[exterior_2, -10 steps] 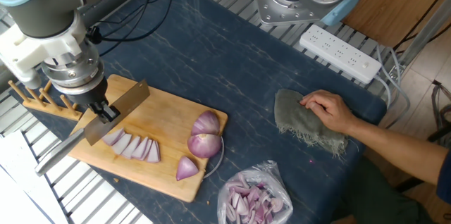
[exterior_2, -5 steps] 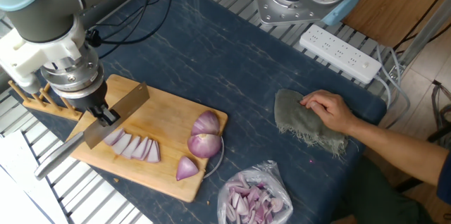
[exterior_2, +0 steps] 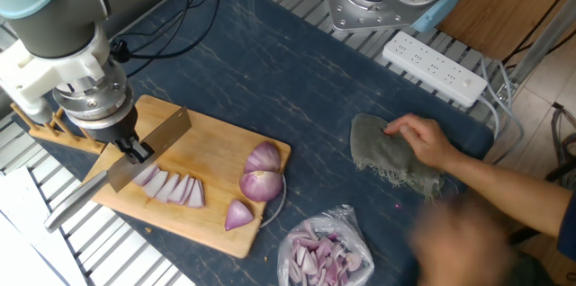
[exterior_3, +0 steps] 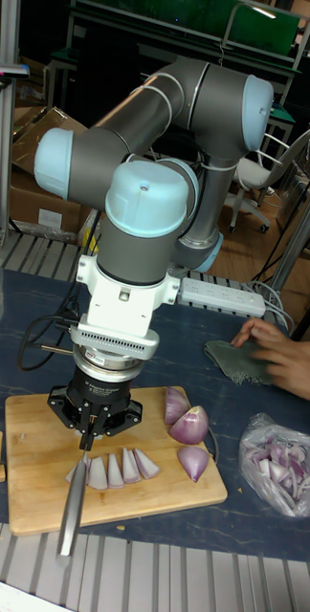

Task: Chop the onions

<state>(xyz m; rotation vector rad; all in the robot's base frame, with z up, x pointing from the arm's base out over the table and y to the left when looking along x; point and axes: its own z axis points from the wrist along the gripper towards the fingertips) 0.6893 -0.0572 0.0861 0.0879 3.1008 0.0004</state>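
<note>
On the wooden cutting board [exterior_2: 207,156] [exterior_3: 35,459] lies a row of several onion slices [exterior_2: 171,187] [exterior_3: 117,469]. Two larger purple onion pieces [exterior_2: 262,174] [exterior_3: 186,416] sit near the board's right end, with a small wedge [exterior_2: 238,216] [exterior_3: 193,462] in front of them. My gripper [exterior_2: 135,148] [exterior_3: 88,428] is shut on a knife [exterior_2: 144,145] [exterior_3: 72,502]. Its broad blade rests just left of the slice row, and the long metal handle points off the board's front-left edge.
A clear plastic bag of purple onion bits [exterior_2: 324,254] [exterior_3: 277,462] lies right of the board. A person's hand [exterior_2: 421,140] rests on a grey cloth [exterior_2: 389,156]. A white power strip [exterior_2: 434,68] lies at the back, and a wooden peg rack [exterior_2: 63,129] stands left of the board.
The person's other hand has appeared, blurred with motion at the lower right. My gripper and the knife have barely shifted.
</note>
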